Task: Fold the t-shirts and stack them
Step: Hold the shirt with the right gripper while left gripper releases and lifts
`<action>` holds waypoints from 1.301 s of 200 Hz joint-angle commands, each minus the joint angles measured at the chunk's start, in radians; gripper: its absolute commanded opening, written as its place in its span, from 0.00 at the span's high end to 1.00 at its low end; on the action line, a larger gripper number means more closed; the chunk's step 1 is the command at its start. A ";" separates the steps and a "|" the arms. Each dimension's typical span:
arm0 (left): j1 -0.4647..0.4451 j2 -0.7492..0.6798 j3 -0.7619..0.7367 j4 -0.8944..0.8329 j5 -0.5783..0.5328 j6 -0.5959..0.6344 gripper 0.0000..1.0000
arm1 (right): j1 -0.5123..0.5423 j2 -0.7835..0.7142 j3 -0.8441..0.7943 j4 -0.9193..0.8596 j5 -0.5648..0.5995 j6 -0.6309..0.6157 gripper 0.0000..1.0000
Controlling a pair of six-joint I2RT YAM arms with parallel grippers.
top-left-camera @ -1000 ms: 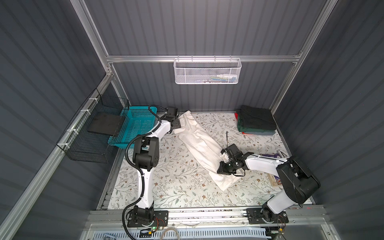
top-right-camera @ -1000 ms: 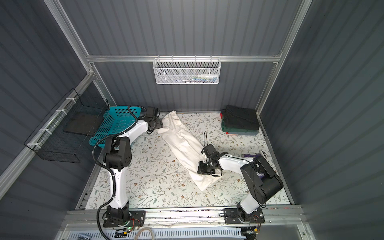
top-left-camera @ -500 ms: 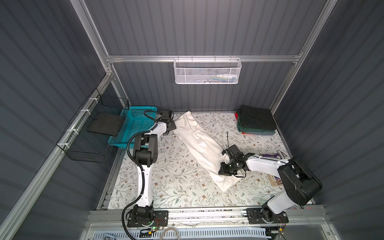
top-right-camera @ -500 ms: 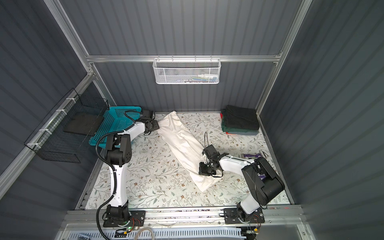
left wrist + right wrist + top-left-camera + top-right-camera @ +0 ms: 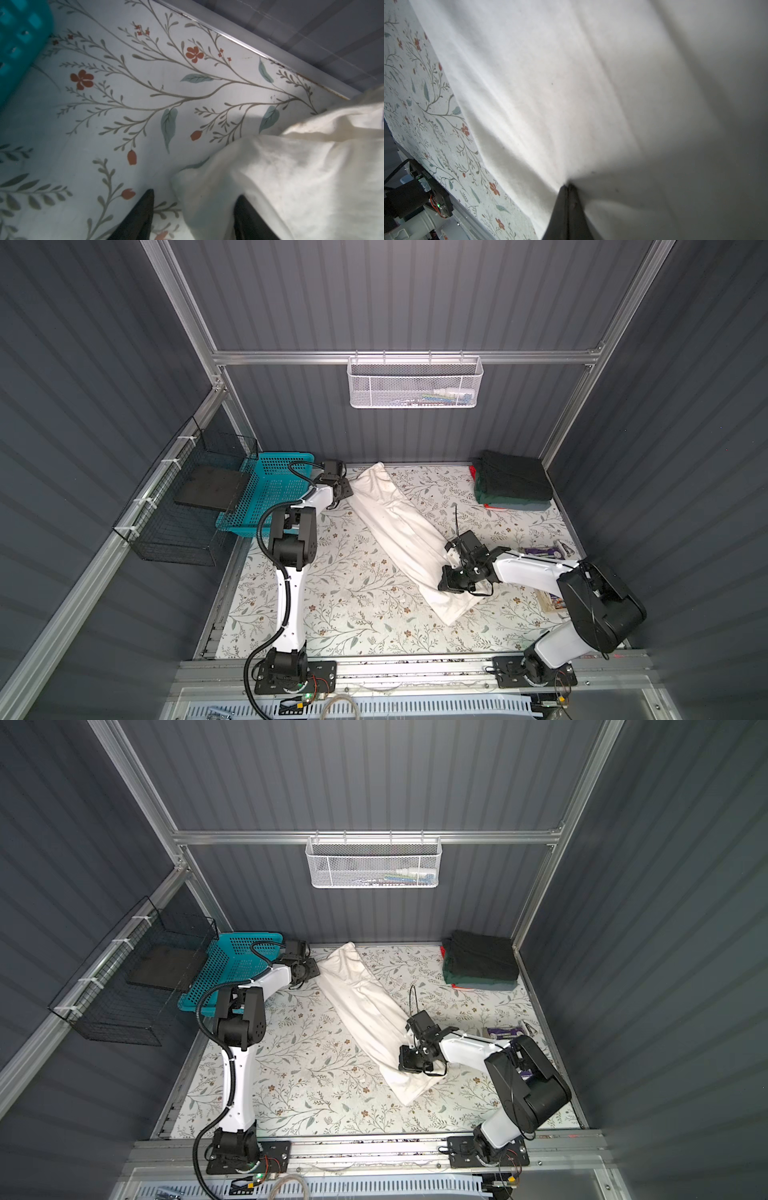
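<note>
Narrowing since a second ago, the left gripper is being closed around the far corner of the off-white t-shirt, jaws still apart, while the right gripper is being kept pinched together on cloth toward its front end. The shirt is lying diagonally on the floral covering, well apart from the folded stack. Possibly only the top layer is being caught; lifting then risks the fold being pulled open.
</note>
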 commanded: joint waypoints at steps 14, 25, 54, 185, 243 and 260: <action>0.010 0.086 0.119 -0.042 0.007 0.059 0.39 | 0.009 0.078 -0.087 -0.234 0.083 0.014 1.00; 0.011 0.100 0.150 -0.056 -0.013 0.071 0.38 | 0.009 0.078 -0.090 -0.232 0.080 0.016 1.00; 0.015 0.130 0.219 -0.062 -0.059 0.105 0.29 | 0.008 0.073 -0.096 -0.234 0.082 0.019 1.00; 0.011 -0.136 -0.060 0.101 -0.010 0.116 0.00 | 0.007 -0.038 0.017 -0.367 0.152 -0.029 0.90; -0.017 -0.325 -0.183 0.099 -0.024 0.118 0.00 | 0.004 -0.110 0.199 -0.490 0.190 -0.079 0.53; -0.030 -0.388 -0.240 0.107 -0.028 0.111 0.00 | -0.007 -0.098 0.256 -0.486 0.204 -0.093 0.48</action>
